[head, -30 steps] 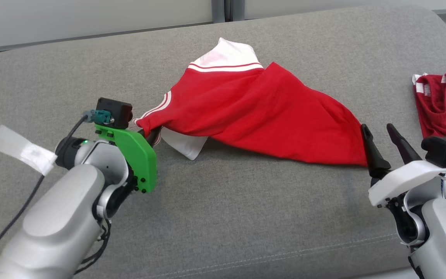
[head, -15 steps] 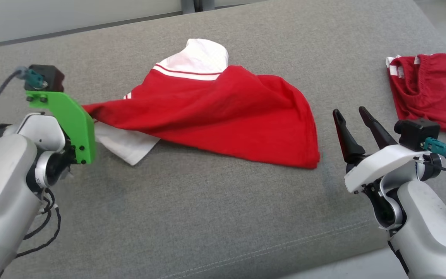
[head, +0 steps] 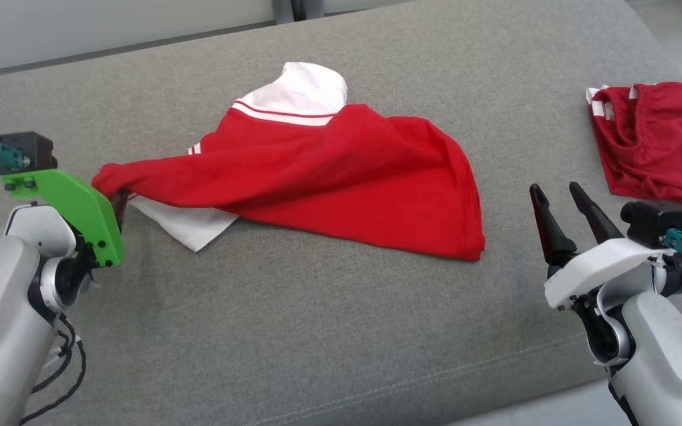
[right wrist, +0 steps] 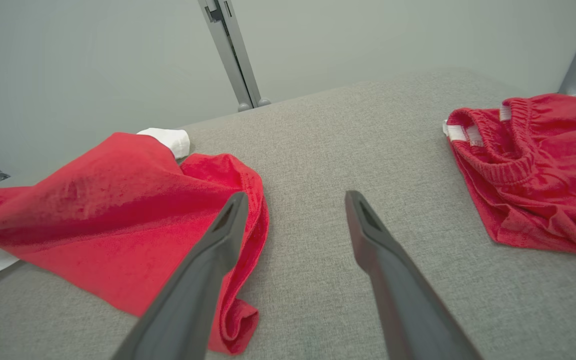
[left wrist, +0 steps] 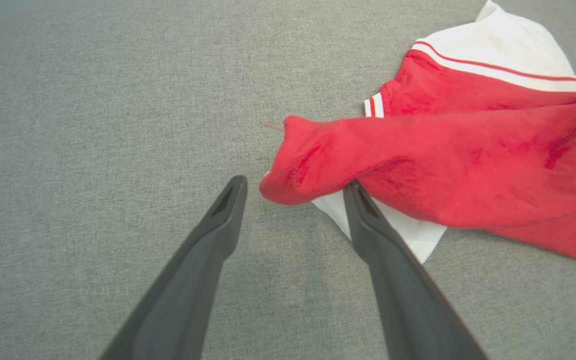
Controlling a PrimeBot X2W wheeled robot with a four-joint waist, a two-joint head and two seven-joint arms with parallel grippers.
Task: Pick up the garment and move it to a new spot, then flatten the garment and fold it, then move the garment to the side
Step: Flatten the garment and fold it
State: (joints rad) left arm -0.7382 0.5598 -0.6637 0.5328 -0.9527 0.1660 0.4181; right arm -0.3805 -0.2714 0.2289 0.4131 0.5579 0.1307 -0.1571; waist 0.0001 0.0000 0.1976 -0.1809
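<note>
Left gripper [left wrist: 295, 184] is spread wide, not pinching anything. The red end of the shirt [head: 341, 171] sits bunched right at its fingertips and touches one finger in the left wrist view. Right gripper [head: 555, 189] is spread too and holds nothing.

**reply:** ok, so where's the shirt relative to both arms?

**me:** It's lying in the middle of the grey cushion [head: 317, 331], half crumpled, with the long axis running side to side across the head view. The bunched end points at my left gripper and the hem corner points toward the right one. Left is clearly nearer since it's in contact. Right is close to the hem corner but apart from it, with bare cushion between. A white sleeve [head: 190, 222] pokes out from under the red near the left end.

**reply:** enough room to flatten it there?

**me:** I think so. There's open cushion in front of the shirt and behind it, and more to the left. Two things I'm watching:
- The cushion's front edge runs along the bottom of the head view, so I wouldn't drag the shirt much toward me.
- The other red garment [head: 655, 142] sits off to the right, well apart from the shirt but near the right arm.

My guess is the next move is each gripper taking its own end and pulling along that long axis.
</note>
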